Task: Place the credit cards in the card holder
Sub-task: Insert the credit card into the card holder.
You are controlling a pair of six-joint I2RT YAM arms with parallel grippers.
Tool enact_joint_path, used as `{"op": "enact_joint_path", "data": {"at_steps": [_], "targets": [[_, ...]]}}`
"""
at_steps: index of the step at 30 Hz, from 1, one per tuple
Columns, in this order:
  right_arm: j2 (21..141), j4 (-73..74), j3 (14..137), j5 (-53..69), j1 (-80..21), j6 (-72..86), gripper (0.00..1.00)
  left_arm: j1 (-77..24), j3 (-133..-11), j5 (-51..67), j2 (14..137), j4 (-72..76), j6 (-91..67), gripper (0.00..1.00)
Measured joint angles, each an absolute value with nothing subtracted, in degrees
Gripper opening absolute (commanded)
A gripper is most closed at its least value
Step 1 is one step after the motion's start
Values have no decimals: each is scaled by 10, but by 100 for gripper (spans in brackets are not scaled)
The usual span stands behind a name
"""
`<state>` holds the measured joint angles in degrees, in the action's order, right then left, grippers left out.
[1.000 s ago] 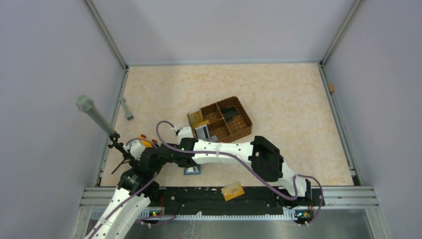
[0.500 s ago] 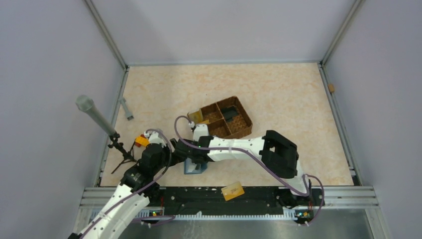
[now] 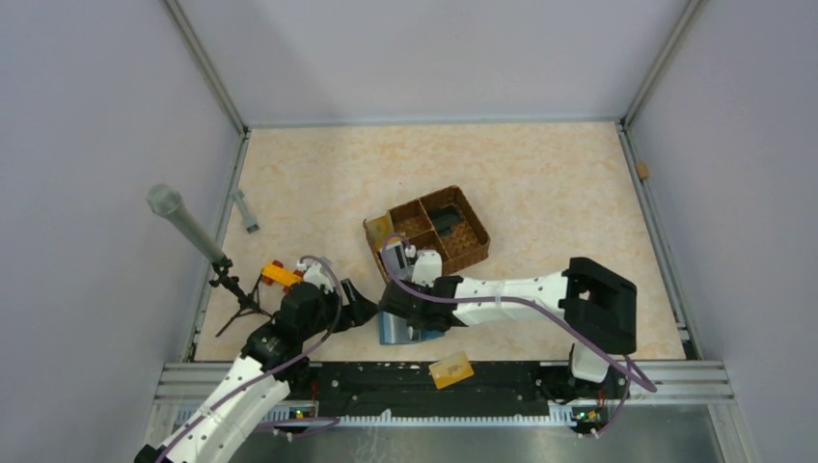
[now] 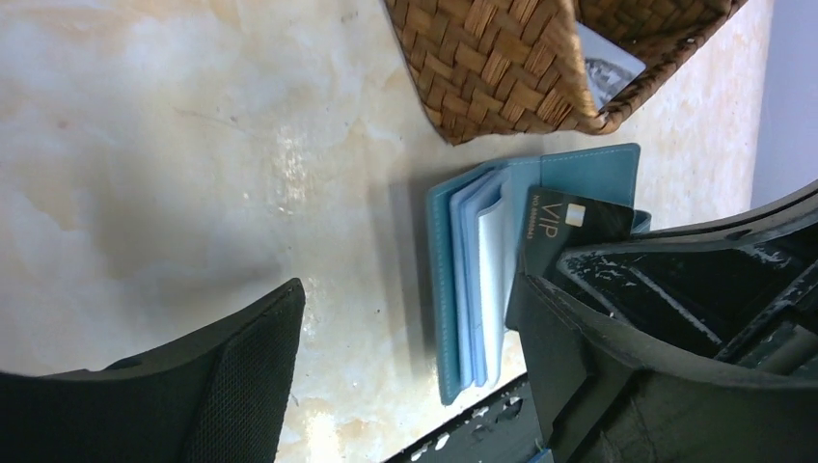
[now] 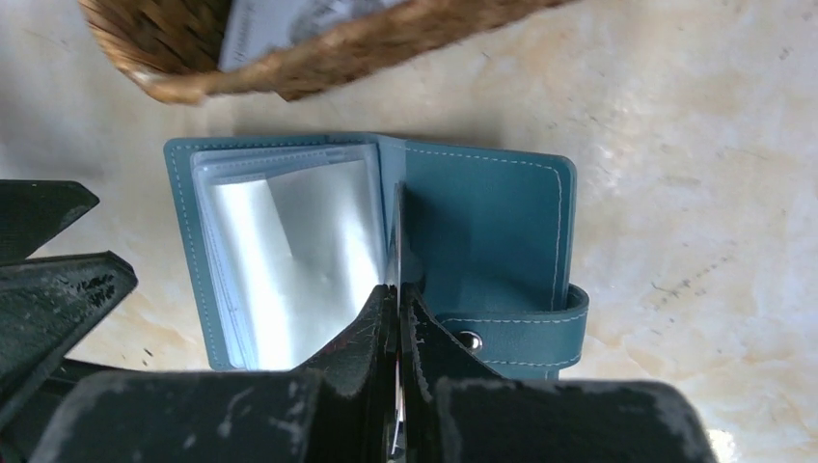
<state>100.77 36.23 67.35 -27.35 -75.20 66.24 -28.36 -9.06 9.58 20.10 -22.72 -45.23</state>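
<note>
The teal card holder (image 3: 397, 334) lies open on the table near the front edge, its clear sleeves showing in the right wrist view (image 5: 289, 241) and the left wrist view (image 4: 473, 280). My right gripper (image 3: 405, 311) is shut on a dark card marked VIP (image 4: 571, 224), held edge-on (image 5: 396, 231) over the holder's fold. My left gripper (image 3: 359, 311) is open and empty just left of the holder (image 4: 410, 299). A gold card (image 3: 450, 369) lies on the front rail. A white-grey card (image 3: 394, 256) and a gold card (image 3: 382, 229) stand in the basket.
The brown wicker basket (image 3: 465, 253) stands just behind the holder, its corner close above it (image 5: 318, 48). A yellow-and-red toy block (image 3: 280, 275) and a microphone on a stand (image 3: 188, 227) are at the left. The black front rail (image 3: 502, 381) borders the holder.
My right arm swung to the right with the card, and the holder now lies a little further right. My left gripper followed to the right, up beside the holder.
</note>
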Motion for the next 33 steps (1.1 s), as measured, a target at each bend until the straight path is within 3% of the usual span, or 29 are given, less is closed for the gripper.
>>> {"op": "enact_joint_path", "data": {"at_steps": [14,27,33], "targets": [[859,229,473,-218,-709,648,0,-305,-17,170,227,-83,-572,63],[836,147,419,-171,-678,641,0,-369,-10,182,349,80,-612,49],[836,139,416,-168,-676,641,0,-407,-10,181,405,115,-616,32]]}}
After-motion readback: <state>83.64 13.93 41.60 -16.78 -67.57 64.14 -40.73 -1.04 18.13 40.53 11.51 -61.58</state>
